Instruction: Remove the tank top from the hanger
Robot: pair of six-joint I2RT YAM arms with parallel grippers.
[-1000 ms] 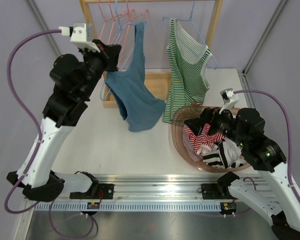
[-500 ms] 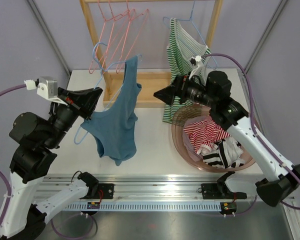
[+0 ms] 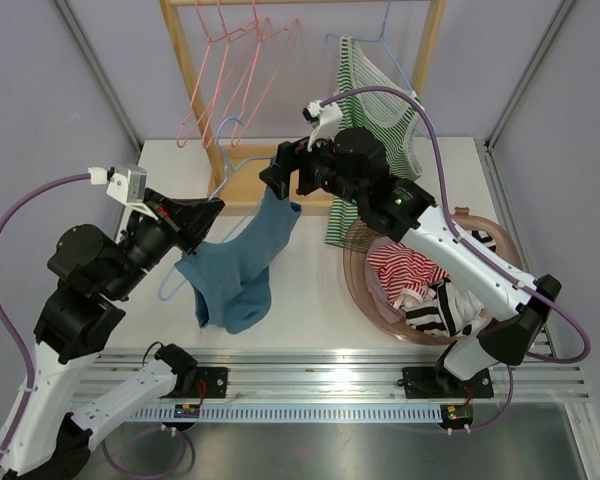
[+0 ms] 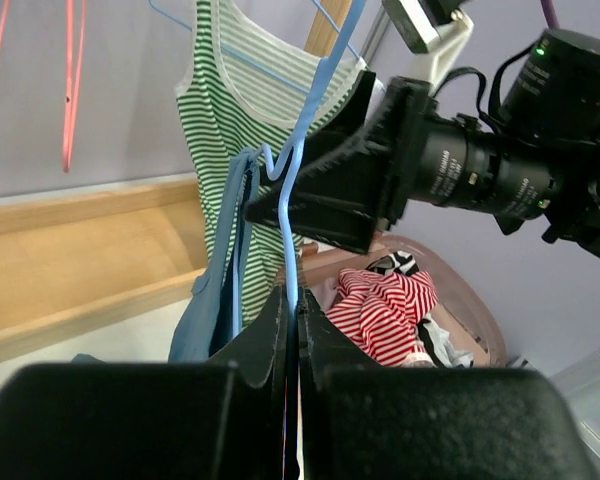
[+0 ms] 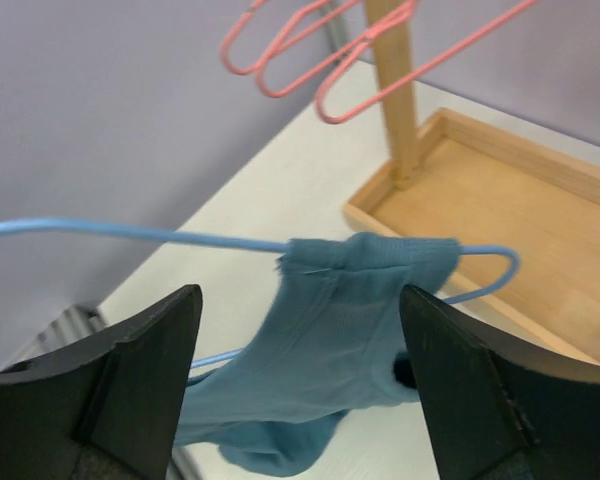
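A blue tank top [image 3: 238, 275] hangs by one strap from a light blue wire hanger [image 3: 230, 127] held out over the table, off the rack. My left gripper [image 3: 212, 207] is shut on the hanger's wire [image 4: 296, 270], and the top [image 4: 212, 300] hangs just right of the jaws. My right gripper [image 3: 278, 178] is open, its fingers on either side of the strap [image 5: 370, 265] where it drapes over the hanger wire [image 5: 130, 233]. The fingers do not touch the cloth. My right gripper [image 5: 300, 300] comes at the strap from the side.
A wooden rack [image 3: 427, 45] stands at the back with pink hangers [image 3: 242, 60] and a green striped tank top [image 3: 375, 115] on another blue hanger. A pink basket [image 3: 352, 262] with several striped garments sits at the right.
My left arm has drawn the hanger and blue top down off the rack toward the near left. My right arm has swung from the basket up and left to straddle the strap.
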